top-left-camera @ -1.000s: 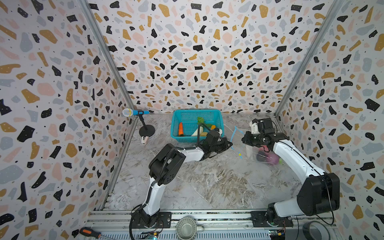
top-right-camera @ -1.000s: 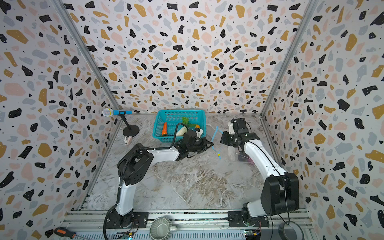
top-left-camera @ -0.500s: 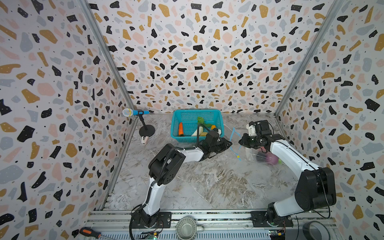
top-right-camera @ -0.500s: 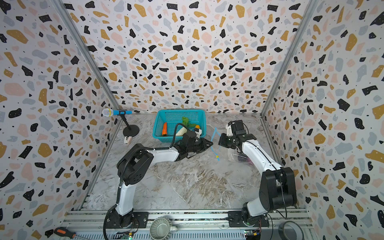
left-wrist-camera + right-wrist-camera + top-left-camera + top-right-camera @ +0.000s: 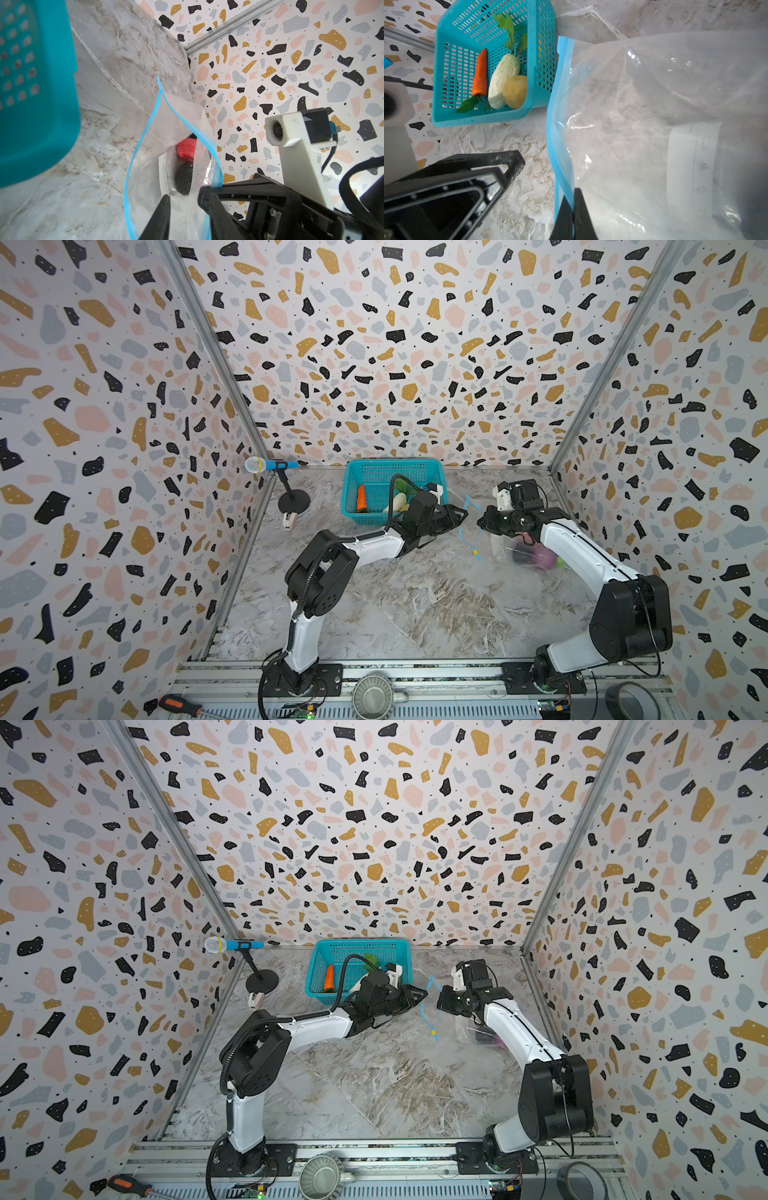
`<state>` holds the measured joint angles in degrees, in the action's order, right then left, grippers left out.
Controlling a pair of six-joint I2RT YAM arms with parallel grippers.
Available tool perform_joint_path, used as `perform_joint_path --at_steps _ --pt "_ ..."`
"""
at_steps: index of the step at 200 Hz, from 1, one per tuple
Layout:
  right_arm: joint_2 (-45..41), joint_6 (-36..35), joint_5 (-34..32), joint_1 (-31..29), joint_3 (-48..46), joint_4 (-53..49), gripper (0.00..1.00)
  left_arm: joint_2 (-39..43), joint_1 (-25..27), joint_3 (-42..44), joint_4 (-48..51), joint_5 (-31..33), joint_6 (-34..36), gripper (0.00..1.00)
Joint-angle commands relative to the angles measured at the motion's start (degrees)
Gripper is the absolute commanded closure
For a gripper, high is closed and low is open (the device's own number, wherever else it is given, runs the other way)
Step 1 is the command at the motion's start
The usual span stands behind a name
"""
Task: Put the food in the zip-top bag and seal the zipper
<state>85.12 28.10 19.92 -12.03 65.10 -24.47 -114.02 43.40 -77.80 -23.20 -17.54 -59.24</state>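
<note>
Plainly the zip-top bag (image 5: 643, 124) is the awkward thing here. It is thin, clear, crinkly film that I expect to sag and slide, with no stiffness except along the zipper (image 5: 558, 104), the light blue strip at its mouth. That strip is the place to take hold. The right fingers (image 5: 583, 216) are clenched on one lip of it, holding the mouth up off the desk (image 5: 415, 605).

The left fingers (image 5: 160, 220) stand apart and grasp nothing. As far as the left wrist view shows, they sit at the mouth between the two blue lips, close across from the right fingers. Beyond the left fingers, deeper in the bag, lie a red pepper (image 5: 187, 148) and a dark eggplant (image 5: 184, 178). These look like light toys, likely to roll to the low end and drag the film along.

A small yellow slider tab (image 5: 475, 551) hangs on the strip near the gap between the two sets of fingers, and it looks fiddly to pinch. Just beside the left fingers, the teal basket (image 5: 452, 120) holds a carrot (image 5: 480, 72), a radish (image 5: 502, 81) and a potato (image 5: 516, 91). All three should be easy to squeeze at mid-body.

The desk is a marbled, smooth-looking sheet, so the bag may skate. Speckled walls (image 5: 395, 344) close three sides, and one stands near the right fingers, leaving little room to swing.
</note>
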Motion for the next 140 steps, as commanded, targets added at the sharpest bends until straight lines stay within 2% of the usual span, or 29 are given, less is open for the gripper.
perform_joint_path --at_steps 1,21,58,99,128,140 --pt "-2.1 -0.6 -0.5 -0.2 3.1 -1.1 1.00 3.1 -0.4 -3.9 3.3 1.9 5.1 0.65" --pt "-2.5 -1.0 -0.5 -0.2 3.9 -1.9 1.00 3.8 -0.6 -7.0 7.6 3.7 8.2 0.65" --pt "-3.9 -1.5 -1.2 -0.2 4.6 -3.5 1.00 3.6 -1.2 -16.7 19.6 7.2 19.0 0.62" --pt "-4.9 -1.5 -2.0 -0.2 4.7 -4.6 1.00 3.3 -4.3 -29.1 33.6 9.8 27.5 0.62" --pt "-4.8 -0.9 -1.7 -0.3 5.1 -4.3 1.00 3.2 -7.1 -33.5 40.4 12.8 35.0 0.61" --pt "-4.7 -0.6 -1.2 -0.4 5.0 -3.8 1.00 2.5 -8.2 -35.4 44.3 16.0 37.4 0.60"
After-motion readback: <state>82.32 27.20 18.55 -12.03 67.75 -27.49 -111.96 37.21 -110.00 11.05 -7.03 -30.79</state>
